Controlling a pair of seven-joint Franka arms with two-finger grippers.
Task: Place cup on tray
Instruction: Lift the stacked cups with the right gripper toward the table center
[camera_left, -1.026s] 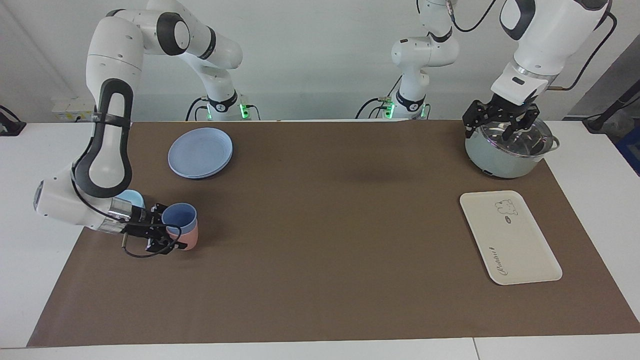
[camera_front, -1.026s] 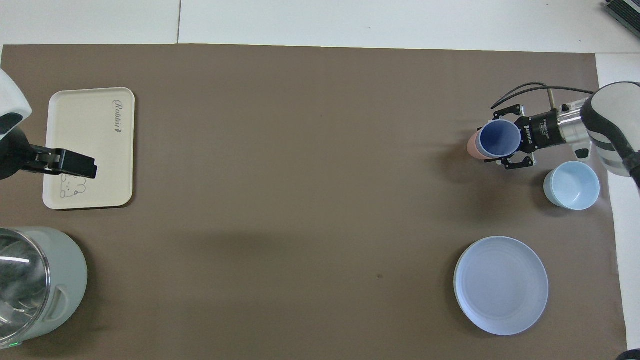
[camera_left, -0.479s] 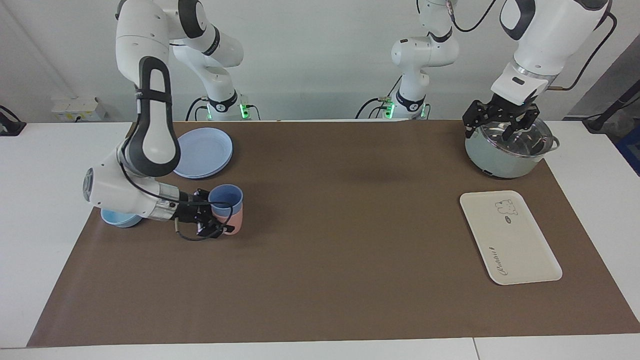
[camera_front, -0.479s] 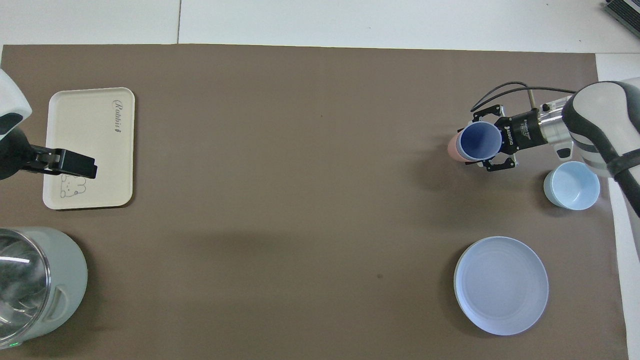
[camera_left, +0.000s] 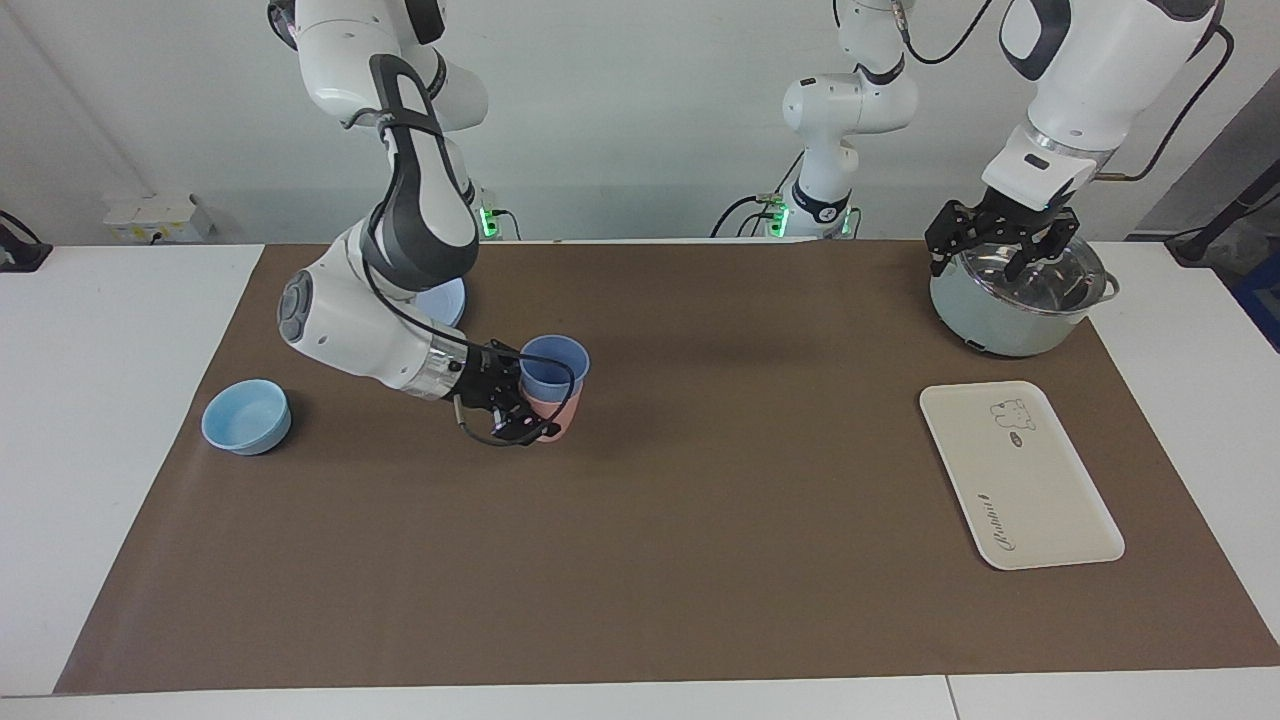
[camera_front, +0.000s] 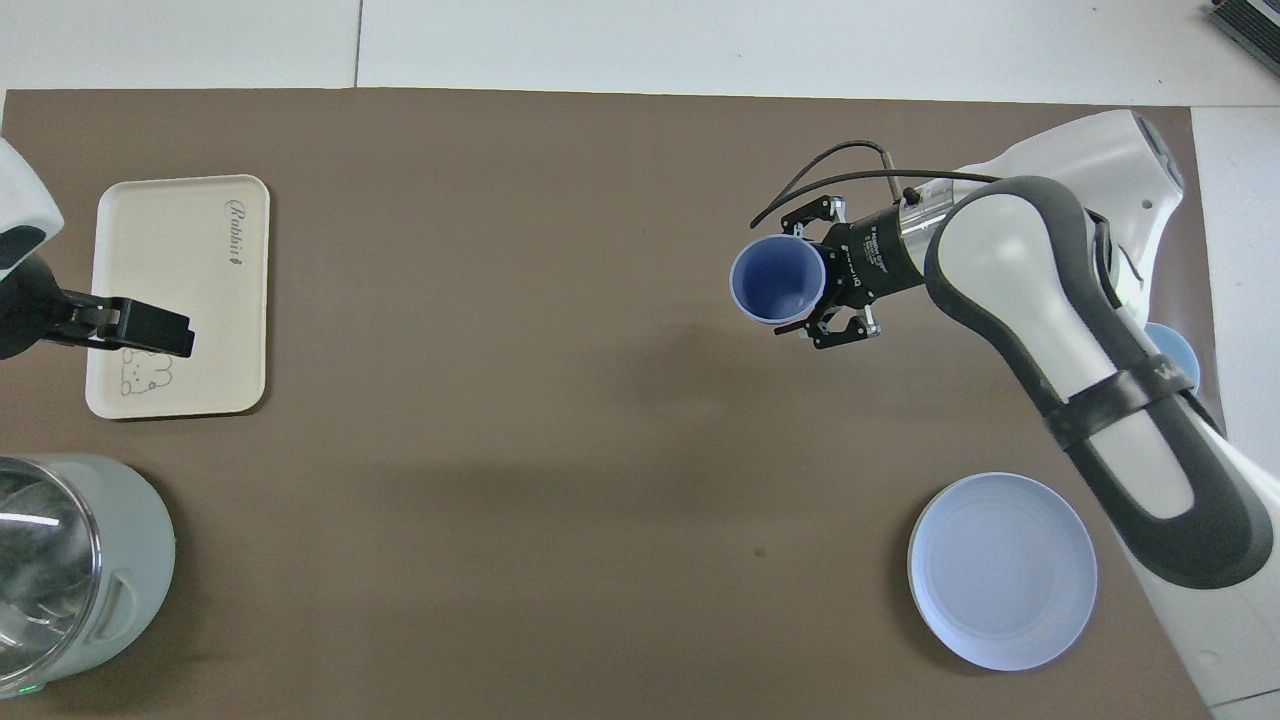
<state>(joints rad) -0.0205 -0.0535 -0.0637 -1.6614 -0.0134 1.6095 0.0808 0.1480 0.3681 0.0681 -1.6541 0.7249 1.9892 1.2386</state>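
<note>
Above the brown mat, toward the right arm's end of the table, the right gripper was closed on 2 nested tumblers: the cup, periwinkle blue, sat inside a salmon-pink tumbler, with the fingers clamped around the pink one. Both stood upright and seemed lifted off the mat. In the overhead view the cup showed an empty blue interior and hid the pink tumbler beneath it.

Relative to the tray, which lay flat and empty at the left arm's end, the cup was well apart, about halfway along the table. A light-blue bowl sat empty on the mat, farther still from the tray. A round blue plate lay empty, also far from the tray and nearer to the robots than the bowl. A pale green pot with a glass lid stood near the tray, nearer to the robots; its contents could not be made out.

The left gripper waited high up near the tray, fingers spread apart, holding nothing.

Compared with 1 second before, the right arm had carried the 2 tumblers from just beside the bowl toward the tray, uncovering the bowl. Everything else had stayed put.

The cup was small, tapered, matte and without a handle.
</note>
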